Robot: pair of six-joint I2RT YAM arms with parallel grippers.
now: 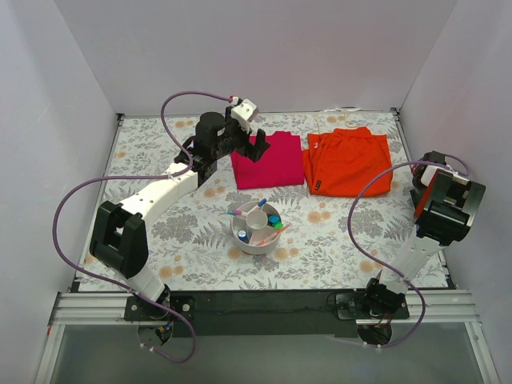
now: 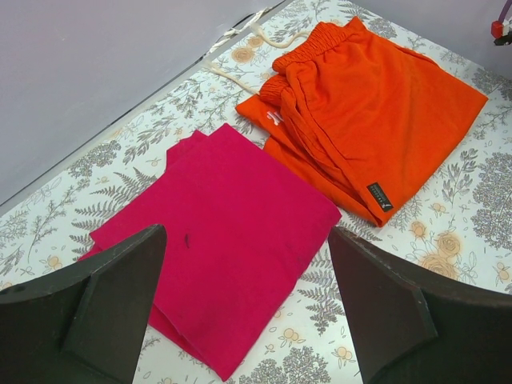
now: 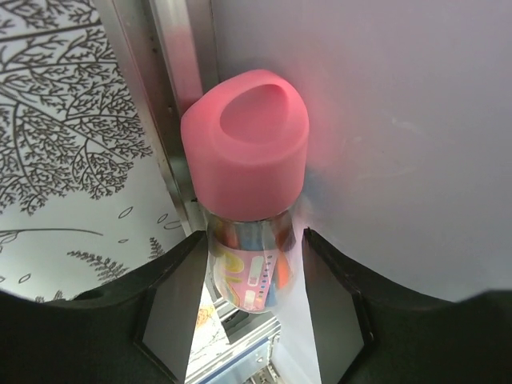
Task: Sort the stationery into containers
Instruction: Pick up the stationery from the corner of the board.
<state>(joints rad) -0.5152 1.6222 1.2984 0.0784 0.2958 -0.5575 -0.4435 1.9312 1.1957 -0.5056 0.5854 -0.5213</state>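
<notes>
The round white organizer [image 1: 254, 248] stands at the table's middle and holds several markers, among them a blue-capped one [image 1: 274, 220] and a thin orange pen [image 1: 276, 234]. My right gripper [image 3: 256, 236] is part open around a pink tube [image 3: 244, 144] with a pink cap and a clear printed body, close against the right wall. In the top view the right gripper [image 1: 422, 192] is low at the right edge. My left gripper [image 2: 246, 232] is open and empty above the near edge of the magenta cloth [image 2: 216, 240]; in the top view it [image 1: 258, 148] is at the back.
A folded orange cloth [image 2: 368, 104] lies right of the magenta one, at the back of the table [image 1: 344, 240]. A metal rail [image 3: 172, 104] runs along the table's right edge below the wall [image 3: 400, 120]. Purple cables loop from both arms.
</notes>
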